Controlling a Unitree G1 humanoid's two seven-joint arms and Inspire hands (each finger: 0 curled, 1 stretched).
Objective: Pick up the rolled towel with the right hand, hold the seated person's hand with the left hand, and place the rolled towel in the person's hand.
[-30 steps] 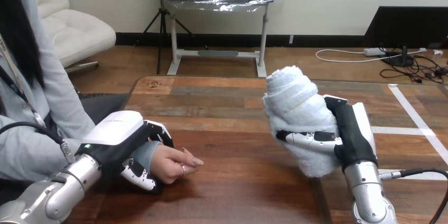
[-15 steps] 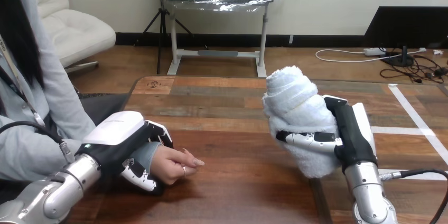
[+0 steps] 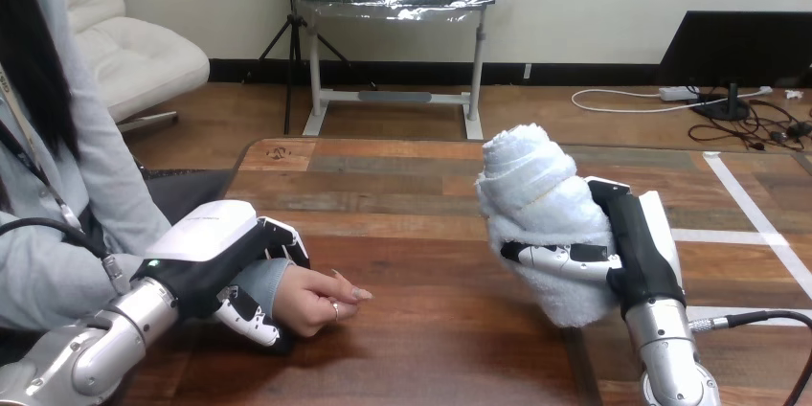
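Head view, items as they stand.

Item 1, towel (image 3: 541,224): white and rolled, held tilted and clear of the worktop (image 3: 431,339) at the view's right. The upper end leans up and away from the robot, and the lower end hangs below the grip. It is not yet delivered and is well apart from the person's hand.

Item 2, right hand (image 3: 640,243): clamped round the towel's middle, with a finger (image 3: 560,258) across the front of the roll and the palm behind. A mid-roll grip likely leaves an end free to offer into a palm.

Item 3, left hand (image 3: 215,248): at the view's left, closed over the person's wrist (image 3: 260,281) at the grey sleeve. The white back is uppermost and the fingers (image 3: 251,318) curl beneath. Purpose, as judged: to steady the arm for receiving.

Item 4, person's hand (image 3: 314,299): resting on the worktop just beyond the left hand, loosely curled, fingertips toward the towel. It holds nothing.

Status, as judged: pick-up done, hold done, placement outstanding. The next move calls for carrying the towel leftward and down across the bare wood between.

Risk: the curled fingers offer no open palm, so the roll may slide off or unwind unless the person's hand opens.
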